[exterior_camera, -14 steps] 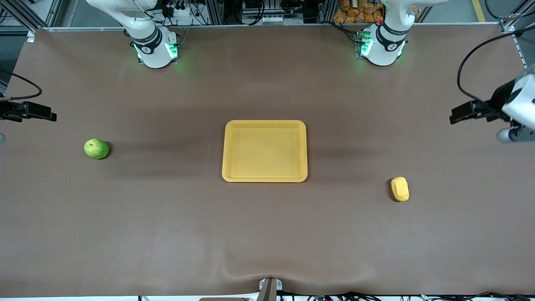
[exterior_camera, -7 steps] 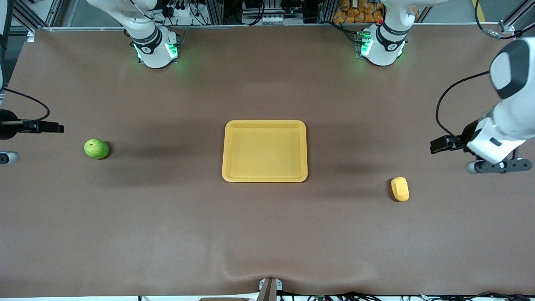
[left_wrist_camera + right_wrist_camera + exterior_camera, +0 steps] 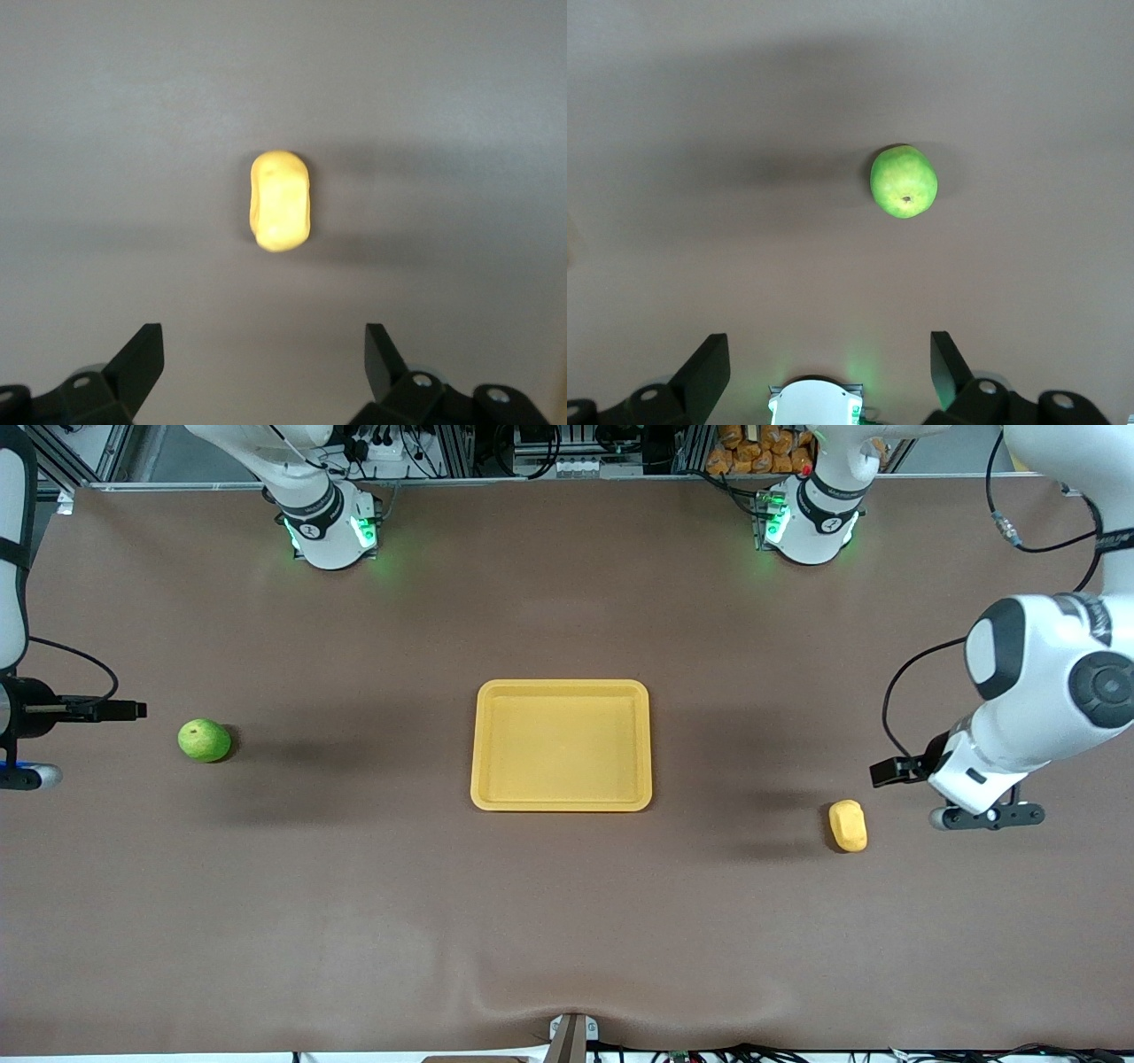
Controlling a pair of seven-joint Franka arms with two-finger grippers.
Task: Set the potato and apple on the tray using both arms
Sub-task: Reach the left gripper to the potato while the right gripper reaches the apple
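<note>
The potato (image 3: 848, 825) lies on the bare brown table (image 3: 567, 921) toward the left arm's end, well apart from the tray (image 3: 562, 687) and a little nearer the front camera than the tray's near rim. The apple (image 3: 205, 740) sits alone toward the right arm's end, level with the middle of the tray and also well apart from it. The tray lies flat at the table's middle with nothing on it.

The left gripper (image 3: 264, 356) hangs in the air over the table just beside the potato, at the end of a white arm that bends in from the table's edge. The front view shows its fingers sticking out from the wrist; the left wrist view shows them spread wide with nothing between them, and the potato (image 3: 281, 201) lying on the cloth past the fingertips, untouched.

The right gripper (image 3: 830, 359) is over the table's end near the apple. Its arm and fingers show at the front view's edge; the right wrist view shows its fingers wide apart and empty, with the apple (image 3: 904, 181) resting stem dimple up, clear of them.
</note>
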